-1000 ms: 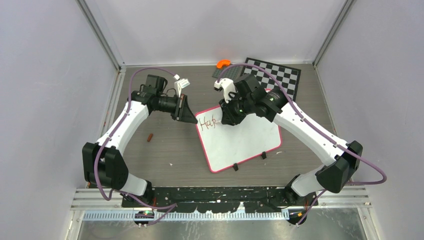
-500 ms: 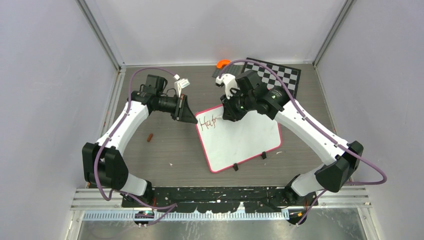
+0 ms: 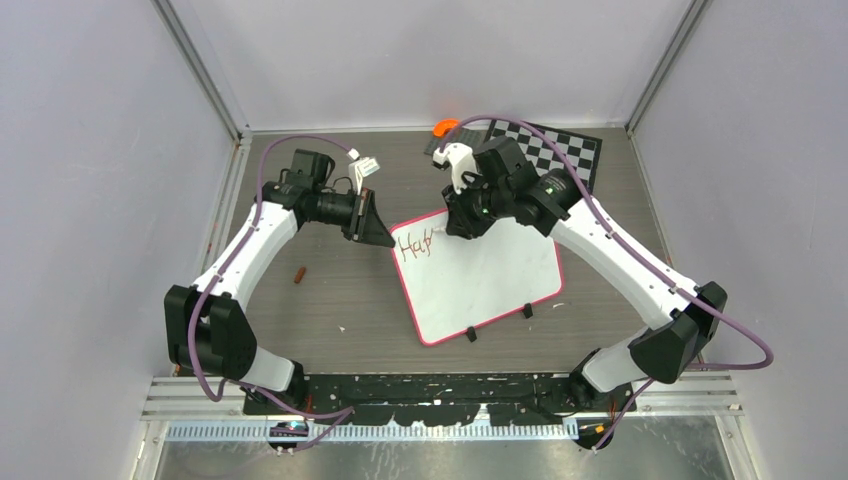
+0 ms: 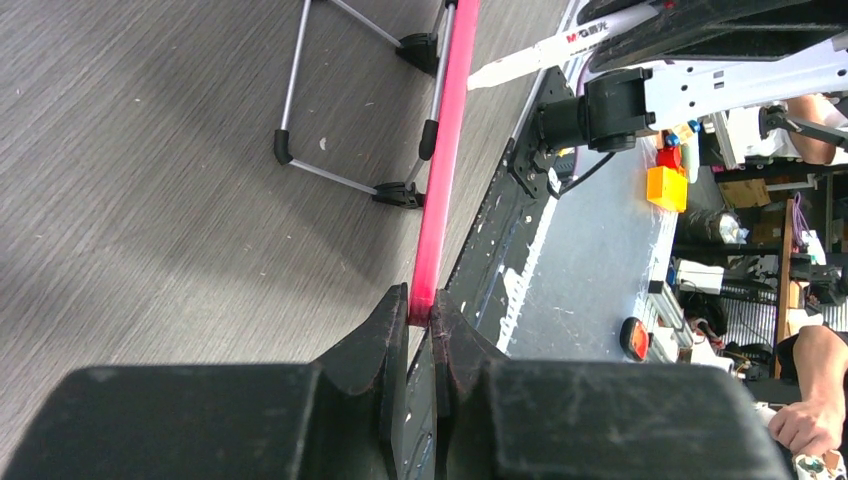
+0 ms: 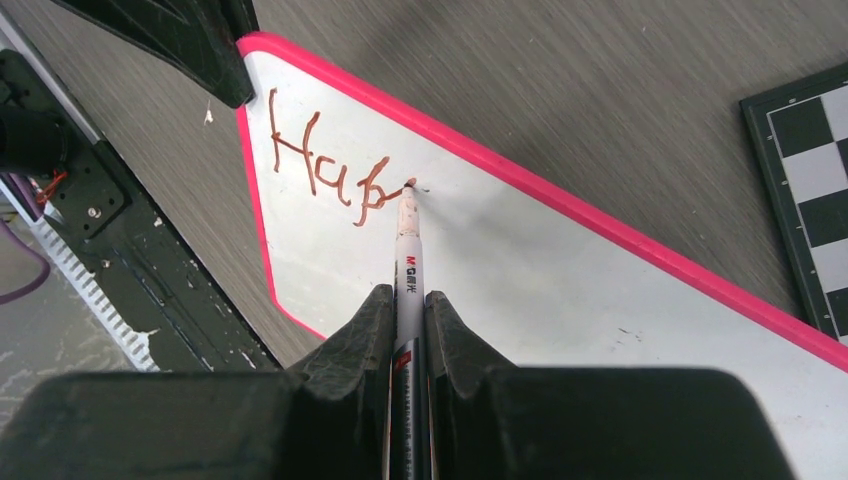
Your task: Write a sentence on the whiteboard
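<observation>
Red-brown sentence (image 5: 335,170) reads only "Hap" plus a partial stroke, at one corner of the whiteboard (image 3: 480,285). I read "M&G" on the white marker (image 5: 408,250). Right gripper (image 5: 408,293) pinches that marker, tip on the board. Left gripper (image 4: 420,300) clamps the pink frame. Whiteboard lies mid-table, near the chessboard (image 3: 560,150).

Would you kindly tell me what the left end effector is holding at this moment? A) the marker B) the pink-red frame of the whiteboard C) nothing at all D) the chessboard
B: in the left wrist view the left end effector is closed on the pink-red edge of the whiteboard, while the marker sits in the right end effector.
</observation>
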Controlling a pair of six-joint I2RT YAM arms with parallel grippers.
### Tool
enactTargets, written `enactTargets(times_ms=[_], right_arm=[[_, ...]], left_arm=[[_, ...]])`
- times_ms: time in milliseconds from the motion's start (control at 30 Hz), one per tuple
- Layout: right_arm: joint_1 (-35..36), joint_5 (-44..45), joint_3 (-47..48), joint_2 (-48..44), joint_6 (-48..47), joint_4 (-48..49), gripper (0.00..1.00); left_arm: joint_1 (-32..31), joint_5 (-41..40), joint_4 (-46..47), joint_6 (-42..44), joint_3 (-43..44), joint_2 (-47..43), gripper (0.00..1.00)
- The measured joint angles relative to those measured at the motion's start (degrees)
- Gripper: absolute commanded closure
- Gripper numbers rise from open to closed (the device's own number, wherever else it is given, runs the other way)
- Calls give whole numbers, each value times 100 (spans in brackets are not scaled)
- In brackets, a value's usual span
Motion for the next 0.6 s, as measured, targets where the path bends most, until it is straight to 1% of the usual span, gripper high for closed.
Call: enactTargets(times_ms=[433,600], right_arm=[[107,-271,-702,-133,136,-39,100],[208,-398,-726,-122,153,-66,100]], left_arm=[[0,-52,7,9,-13,0,100],[0,-33,2,9,-15,-11,100]])
